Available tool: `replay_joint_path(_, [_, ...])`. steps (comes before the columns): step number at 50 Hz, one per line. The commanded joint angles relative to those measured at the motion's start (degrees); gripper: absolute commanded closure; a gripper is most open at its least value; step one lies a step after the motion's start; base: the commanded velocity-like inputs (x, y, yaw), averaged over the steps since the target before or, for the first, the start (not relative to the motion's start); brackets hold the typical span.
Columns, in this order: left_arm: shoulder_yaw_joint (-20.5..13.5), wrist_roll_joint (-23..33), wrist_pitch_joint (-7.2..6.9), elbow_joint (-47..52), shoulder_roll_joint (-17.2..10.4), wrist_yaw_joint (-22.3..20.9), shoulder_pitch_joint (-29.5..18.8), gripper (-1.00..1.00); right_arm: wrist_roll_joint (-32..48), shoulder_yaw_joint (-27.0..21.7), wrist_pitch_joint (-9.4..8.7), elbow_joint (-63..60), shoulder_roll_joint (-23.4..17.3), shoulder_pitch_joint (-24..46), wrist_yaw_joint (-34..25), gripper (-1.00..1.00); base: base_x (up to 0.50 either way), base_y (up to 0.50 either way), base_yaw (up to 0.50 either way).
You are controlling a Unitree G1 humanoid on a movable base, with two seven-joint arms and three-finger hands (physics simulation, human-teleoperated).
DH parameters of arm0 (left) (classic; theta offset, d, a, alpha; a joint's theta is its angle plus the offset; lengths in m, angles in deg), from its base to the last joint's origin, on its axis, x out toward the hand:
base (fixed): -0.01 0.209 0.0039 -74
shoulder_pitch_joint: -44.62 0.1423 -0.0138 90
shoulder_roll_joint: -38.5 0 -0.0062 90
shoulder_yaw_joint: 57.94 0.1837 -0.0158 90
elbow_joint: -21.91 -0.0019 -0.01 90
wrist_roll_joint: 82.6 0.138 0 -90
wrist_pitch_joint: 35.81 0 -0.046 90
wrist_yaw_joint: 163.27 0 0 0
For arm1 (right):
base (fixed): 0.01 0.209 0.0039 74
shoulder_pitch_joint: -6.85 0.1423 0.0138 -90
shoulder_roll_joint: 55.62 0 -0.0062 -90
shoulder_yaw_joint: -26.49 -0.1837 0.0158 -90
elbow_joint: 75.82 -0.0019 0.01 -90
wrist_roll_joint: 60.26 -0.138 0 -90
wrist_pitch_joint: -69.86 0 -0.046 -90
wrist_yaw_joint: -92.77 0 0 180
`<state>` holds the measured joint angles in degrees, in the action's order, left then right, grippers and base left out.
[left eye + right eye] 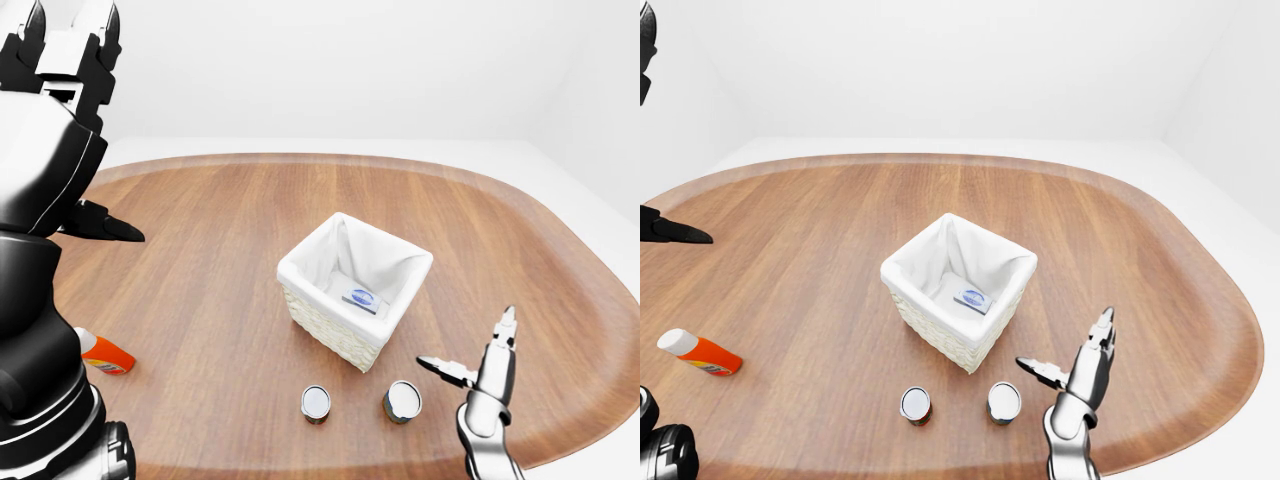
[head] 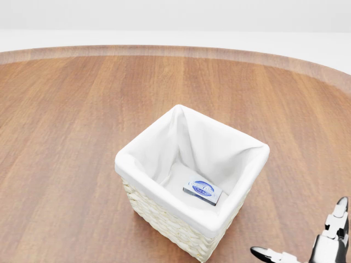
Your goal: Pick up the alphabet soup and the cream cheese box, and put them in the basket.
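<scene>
The woven basket (image 1: 300,272) with a white cloth liner stands mid-table. The cream cheese box (image 2: 202,191), white with a blue oval label, lies flat on its floor. Two small cans (image 1: 316,403) (image 1: 403,401) stand upright below the basket in the left-eye view; I cannot tell which is the alphabet soup. My right hand (image 1: 470,345) is open and empty at the lower right, just right of the nearer can and apart from it. My left hand (image 1: 88,125) is raised at the far left, open and empty, well away from the cans.
An orange bottle with a white cap (image 1: 700,352) lies on its side near the table's left edge. The wooden table's rounded edge (image 1: 1200,440) runs close behind my right hand. My left arm (image 1: 40,330) fills the left side of the left-eye view.
</scene>
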<state>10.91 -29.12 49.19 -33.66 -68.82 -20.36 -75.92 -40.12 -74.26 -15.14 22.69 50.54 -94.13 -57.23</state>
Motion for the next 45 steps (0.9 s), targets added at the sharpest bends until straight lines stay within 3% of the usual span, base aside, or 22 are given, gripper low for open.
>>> replay_joint_path(1, [-0.12,-2.06,0.0,0.66,-0.32,0.65,-0.55,-1.0,-1.61,-0.62,0.0,2.39,-1.44,1.82,0.0,-1.0,0.0,0.0,0.0])
replay_joint_path(17, [0.05,-1.4,0.0,0.97,-0.48,-0.42,-0.94,-1.0,-7.31,-4.52,0.0,5.69,-1.84,-3.27,-0.4,-1.0,0.0,0.0,0.0])
replay_joint_path(28, [0.05,-1.67,0.0,0.4,-0.18,0.48,-0.68,-1.0,-12.93,-6.58,0.0,-2.86,1.18,-8.04,-10.63,-1.0,0.0,0.0,0.0])
replay_joint_path(45, [0.02,-1.74,0.0,0.68,-0.43,0.22,-0.89,-1.0,-15.42,-8.34,0.0,-11.82,7.16,-16.74,-22.02,-1.0,0.0,0.0,0.0])
